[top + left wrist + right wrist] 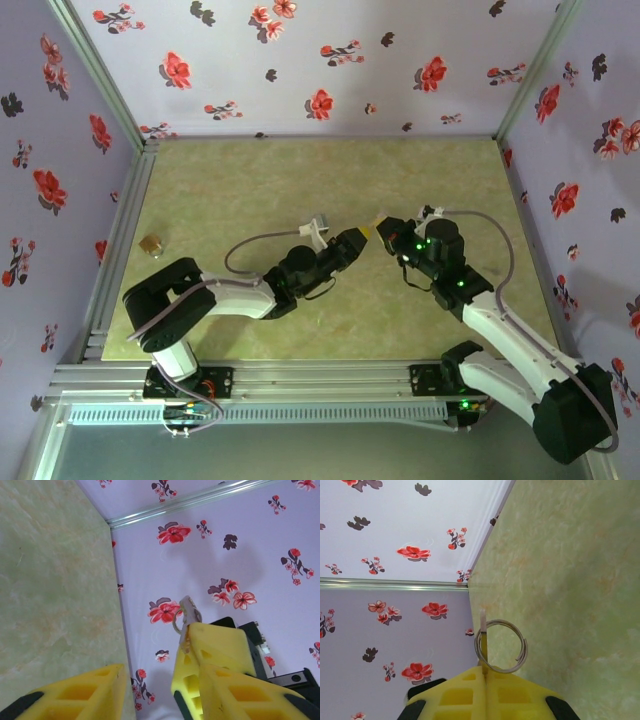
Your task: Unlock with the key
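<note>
Top external: left gripper and right gripper meet tip to tip mid-table. The brass padlock lies well apart, by the left wall.
Left wrist: the left gripper's jaws stand apart, near the key.
Right wrist: the right gripper's 2 fingers are clamped on the key, with head and ring protruding.
Judgement: the key is light, stiff and slippery; it should be held by the head.

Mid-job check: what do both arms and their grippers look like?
Left arm and right arm: white links, black joints, looping grey cables; green lights on the right. Left gripper and right gripper: yellow, pocketed fingers on black mounts.
</note>
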You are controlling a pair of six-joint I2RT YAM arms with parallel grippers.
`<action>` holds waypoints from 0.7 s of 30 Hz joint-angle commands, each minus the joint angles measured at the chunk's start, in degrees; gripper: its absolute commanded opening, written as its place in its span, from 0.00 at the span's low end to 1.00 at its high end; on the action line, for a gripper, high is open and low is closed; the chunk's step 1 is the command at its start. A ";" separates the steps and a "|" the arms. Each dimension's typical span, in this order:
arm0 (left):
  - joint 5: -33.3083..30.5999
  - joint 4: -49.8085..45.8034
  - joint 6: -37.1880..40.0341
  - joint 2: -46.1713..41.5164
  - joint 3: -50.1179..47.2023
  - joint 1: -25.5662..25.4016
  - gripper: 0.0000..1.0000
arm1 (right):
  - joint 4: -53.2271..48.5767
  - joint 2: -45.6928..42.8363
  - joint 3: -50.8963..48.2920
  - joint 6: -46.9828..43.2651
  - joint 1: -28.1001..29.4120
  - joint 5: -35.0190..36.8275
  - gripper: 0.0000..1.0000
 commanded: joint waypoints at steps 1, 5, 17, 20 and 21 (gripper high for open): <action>-0.21 3.31 -1.20 0.50 1.81 -0.31 0.42 | 2.26 -0.23 -1.11 1.04 0.59 1.25 0.00; -0.04 3.61 -1.38 0.69 2.19 -0.31 0.41 | 2.62 -0.21 -1.38 1.02 0.95 1.05 0.00; 1.19 4.38 -2.61 2.70 3.84 -0.18 0.32 | 3.08 -0.35 -2.15 1.26 2.00 1.72 0.00; 1.25 4.51 -2.80 2.83 3.80 -0.05 0.29 | 3.12 -0.63 -2.35 1.26 2.24 1.88 0.00; 1.28 4.45 -2.73 2.86 3.92 -0.05 0.28 | 3.06 -0.74 -2.44 1.41 2.29 1.98 0.00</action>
